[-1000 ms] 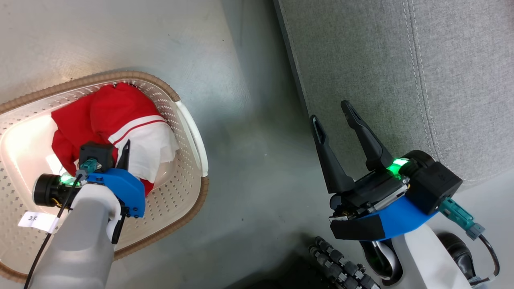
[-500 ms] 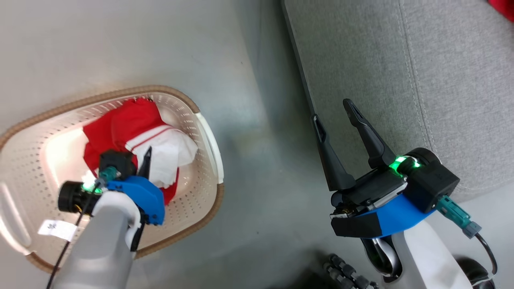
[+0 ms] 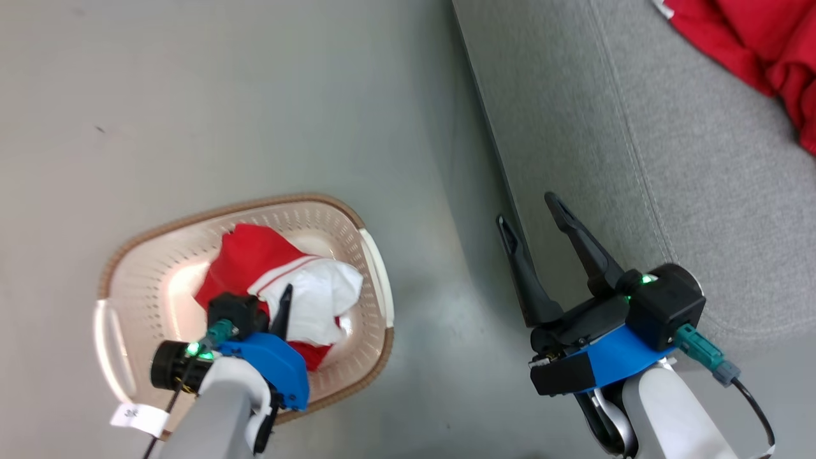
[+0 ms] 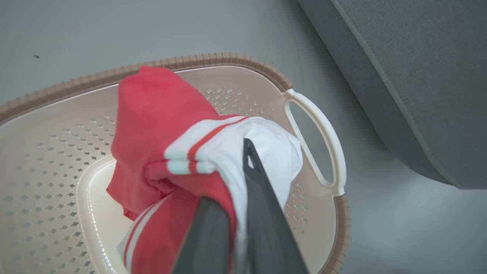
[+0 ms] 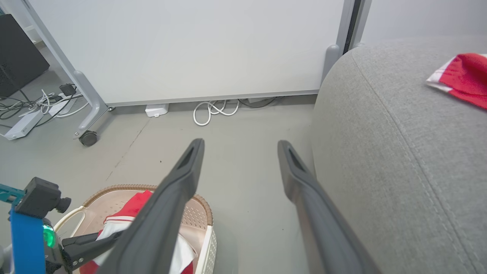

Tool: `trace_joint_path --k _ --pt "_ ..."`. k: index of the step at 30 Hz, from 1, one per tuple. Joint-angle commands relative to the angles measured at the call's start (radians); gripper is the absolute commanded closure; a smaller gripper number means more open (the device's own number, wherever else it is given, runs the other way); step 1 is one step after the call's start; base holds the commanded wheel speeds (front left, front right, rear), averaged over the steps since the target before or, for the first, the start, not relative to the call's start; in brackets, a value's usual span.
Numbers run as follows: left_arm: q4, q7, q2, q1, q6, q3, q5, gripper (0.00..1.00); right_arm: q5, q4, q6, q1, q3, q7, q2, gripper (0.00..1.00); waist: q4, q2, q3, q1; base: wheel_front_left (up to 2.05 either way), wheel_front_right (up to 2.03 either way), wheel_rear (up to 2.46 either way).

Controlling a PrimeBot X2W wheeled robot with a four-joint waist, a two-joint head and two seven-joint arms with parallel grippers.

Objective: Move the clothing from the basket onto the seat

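The cream basket (image 3: 191, 220) with its brown rim stands on the floor at the lower left. In it lies bunched red and white clothing (image 3: 255, 261). My left gripper (image 3: 284, 306) is shut on that clothing, and the left wrist view shows the fabric (image 4: 159, 114) pinched between the dark fingers (image 4: 262, 198) above the basket (image 4: 213, 59). My right gripper (image 3: 524, 208) hangs open and empty at the grey seat's (image 3: 669, 159) front edge, its jaws wide in the right wrist view (image 5: 240, 142). A second red garment (image 3: 752, 38) lies on the seat.
Bare grey floor (image 3: 255, 95) separates basket and seat. The right wrist view shows a white panel on a wheeled foot (image 5: 89, 137) behind, with looped white cables (image 5: 213, 112) on the floor beneath it and a dark cabinet (image 5: 19, 57) at the far left.
The head camera has risen and turned, so the basket now sits smaller and lower and the garment on the seat has come into view. My left gripper keeps its hold; the right stays open.
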State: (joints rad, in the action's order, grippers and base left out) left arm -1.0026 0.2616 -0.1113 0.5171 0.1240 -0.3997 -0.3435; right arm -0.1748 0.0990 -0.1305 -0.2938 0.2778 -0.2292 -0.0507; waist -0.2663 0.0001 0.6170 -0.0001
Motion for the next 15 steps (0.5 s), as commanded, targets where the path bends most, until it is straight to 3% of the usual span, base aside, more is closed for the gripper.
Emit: trace_joint_path --k 1,15 --pt "0.014 0.005 0.008 -0.016 0.005 -0.003 -0.002 1.00 0.007 0.002 -0.001 0.015 -0.008 0.009 0.000 0.00 0.046 -0.0001 -0.077 0.0001 0.00 0.00 0.00" --pt "0.099 0.005 0.048 -0.128 0.007 -0.087 -0.036 1.00 0.035 -0.009 -0.001 0.114 -0.040 0.086 0.000 0.00 0.157 -0.0001 -0.295 0.0001 0.00 0.00 0.00"
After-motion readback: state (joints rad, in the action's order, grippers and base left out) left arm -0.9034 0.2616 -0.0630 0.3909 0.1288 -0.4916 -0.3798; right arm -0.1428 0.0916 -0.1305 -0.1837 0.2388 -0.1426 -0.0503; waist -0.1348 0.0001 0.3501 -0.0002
